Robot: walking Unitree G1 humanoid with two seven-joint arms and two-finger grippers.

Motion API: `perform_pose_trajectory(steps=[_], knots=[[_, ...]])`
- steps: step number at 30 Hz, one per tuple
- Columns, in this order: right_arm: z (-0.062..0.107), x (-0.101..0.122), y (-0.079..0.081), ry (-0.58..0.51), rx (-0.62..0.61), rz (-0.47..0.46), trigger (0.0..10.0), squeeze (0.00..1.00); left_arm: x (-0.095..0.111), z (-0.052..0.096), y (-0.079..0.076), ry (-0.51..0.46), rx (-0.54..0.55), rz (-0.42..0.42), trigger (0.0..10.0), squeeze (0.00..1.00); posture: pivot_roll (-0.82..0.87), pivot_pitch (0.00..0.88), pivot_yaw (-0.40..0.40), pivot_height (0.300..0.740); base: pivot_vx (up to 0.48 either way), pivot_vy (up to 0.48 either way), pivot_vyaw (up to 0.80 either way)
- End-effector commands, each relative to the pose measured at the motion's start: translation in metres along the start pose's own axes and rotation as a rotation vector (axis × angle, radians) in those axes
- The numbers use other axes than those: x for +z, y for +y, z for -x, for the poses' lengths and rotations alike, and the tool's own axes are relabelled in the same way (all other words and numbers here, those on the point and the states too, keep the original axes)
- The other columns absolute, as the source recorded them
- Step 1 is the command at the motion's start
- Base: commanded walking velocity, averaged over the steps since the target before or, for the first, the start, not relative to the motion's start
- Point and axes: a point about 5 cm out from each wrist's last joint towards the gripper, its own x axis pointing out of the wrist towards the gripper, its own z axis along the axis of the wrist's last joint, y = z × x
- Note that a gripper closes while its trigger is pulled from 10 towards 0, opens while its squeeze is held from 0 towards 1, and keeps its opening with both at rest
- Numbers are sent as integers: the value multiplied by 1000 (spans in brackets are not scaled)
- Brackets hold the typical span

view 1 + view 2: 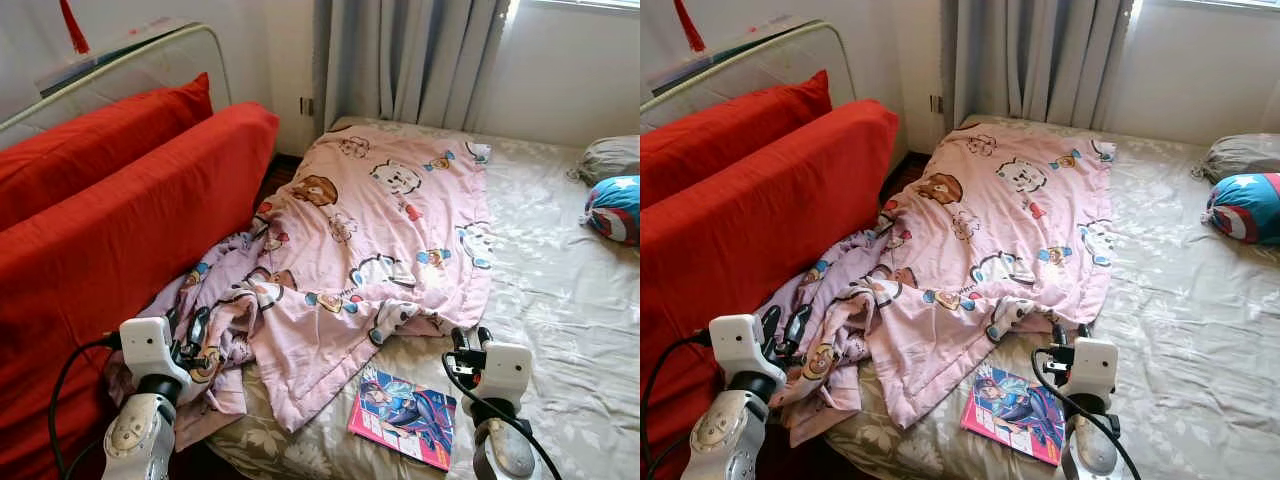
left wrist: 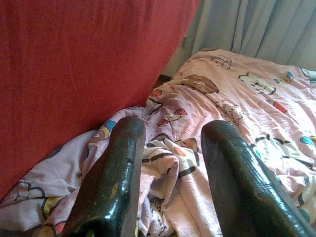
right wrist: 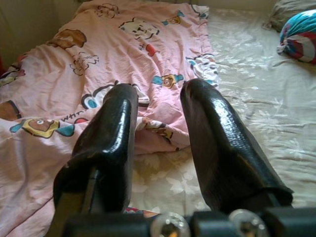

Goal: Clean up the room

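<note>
A pink cartoon-print blanket (image 1: pixel 380 220) lies rumpled across the left half of the bed, its lower corner bunched against the red cushions. A colourful comic book (image 1: pixel 403 415) rests flat on the beige sheet (image 1: pixel 560 330) near the front edge. My left gripper (image 1: pixel 190 335) hovers open just above the bunched blanket corner (image 2: pixel 173 173), beside the red cushion, with nothing between its fingers. My right gripper (image 1: pixel 470 340) stands open over the sheet at the blanket's lower right edge (image 3: pixel 158 126), just behind the comic book, and holds nothing.
Two long red cushions (image 1: pixel 120 220) lean along the bed's left side under a metal rail (image 1: pixel 150 50). A blue and red round pillow (image 1: pixel 615 208) and a grey pillow (image 1: pixel 610 155) lie at the far right. Grey curtains (image 1: pixel 410 60) hang behind the bed.
</note>
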Motion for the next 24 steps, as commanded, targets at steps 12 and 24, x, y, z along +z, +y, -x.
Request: perform_pose_trajectory(steps=[12,24], knots=[[-9,11,2,-22,14,-5,10000,0,0,0,-3,4,12,19,10000,0,26,12,-22,740,0,0,0],[-8,5,4,20,14,21,10000,0,2,0,-3,-1,15,12,10000,0,27,27,-14,716,0,0,0]])
